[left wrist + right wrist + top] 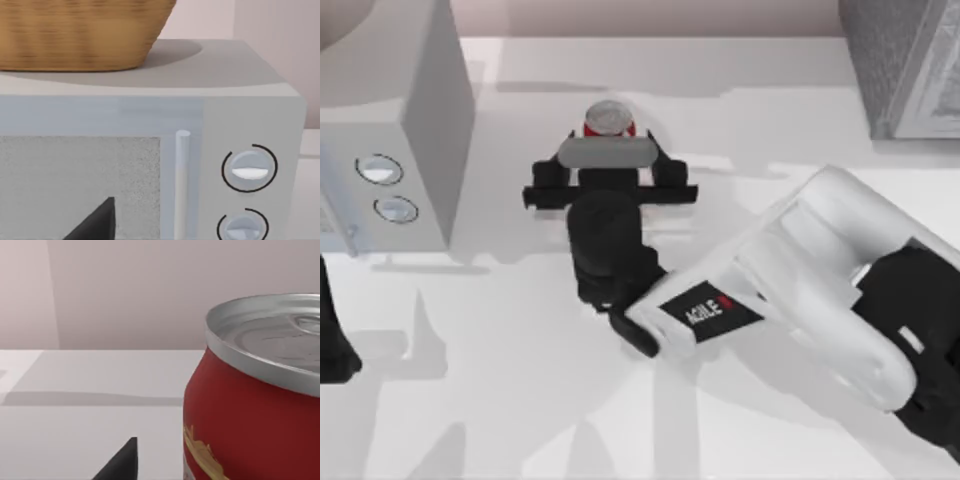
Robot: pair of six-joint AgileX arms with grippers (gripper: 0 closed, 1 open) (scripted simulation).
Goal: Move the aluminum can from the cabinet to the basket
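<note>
- Left arm parked at the desk's (500,400) left edge, before the microwave (400,150); a basket (75,35) sits on the microwave.
- Right claw (608,152) mid-desk, fingers set wide.
- Aluminum can (609,118) stands upright on the desk at the claw's far end, between the fingers; contact cannot be told.
- Open desk surrounds the can on its left, right and far sides.

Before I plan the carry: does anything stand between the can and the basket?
Nothing visible. The can stands on open table at the right hand; the basket sits atop the microwave to the left.
</note>
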